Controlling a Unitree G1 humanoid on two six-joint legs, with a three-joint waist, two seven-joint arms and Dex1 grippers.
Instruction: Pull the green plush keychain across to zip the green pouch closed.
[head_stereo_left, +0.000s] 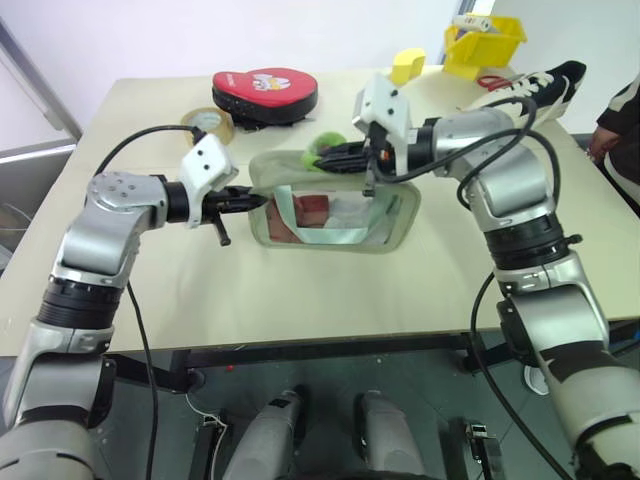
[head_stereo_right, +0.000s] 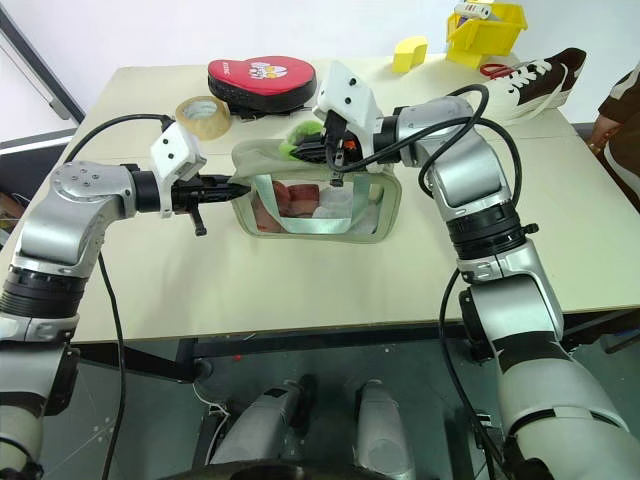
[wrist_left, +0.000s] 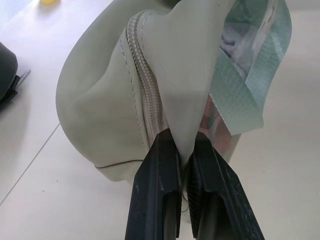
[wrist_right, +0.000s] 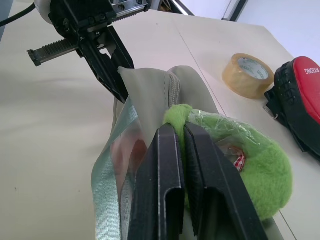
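- The green pouch (head_stereo_left: 335, 215) stands upright near the middle of the counter (head_stereo_left: 300, 300), its clear window facing the near edge and reddish items visible inside.
- The left claw (head_stereo_left: 252, 201) is closed on the fabric at the pouch's left end, right beside the zipper, bracing that end.
- The right claw (wrist_right: 181, 150) is closed on the green plush keychain (wrist_right: 250, 165), the 2 black fingers pinching the fuzzy ring at its edge.
- The keychain sits at the pouch's top edge, near the middle of the top, a little left of centre.
- Progress, as I judge it: both grips are set, but the pull itself looks not yet made. How much of the zipper is already closed cannot be told.
- Left to do: draw the keychain along the top toward the pouch's other end while the left claw holds firm.
- A tape roll (head_stereo_left: 208, 123) and a red-and-black pad (head_stereo_left: 265, 92) lie near the far edge, well apart from the pouch.
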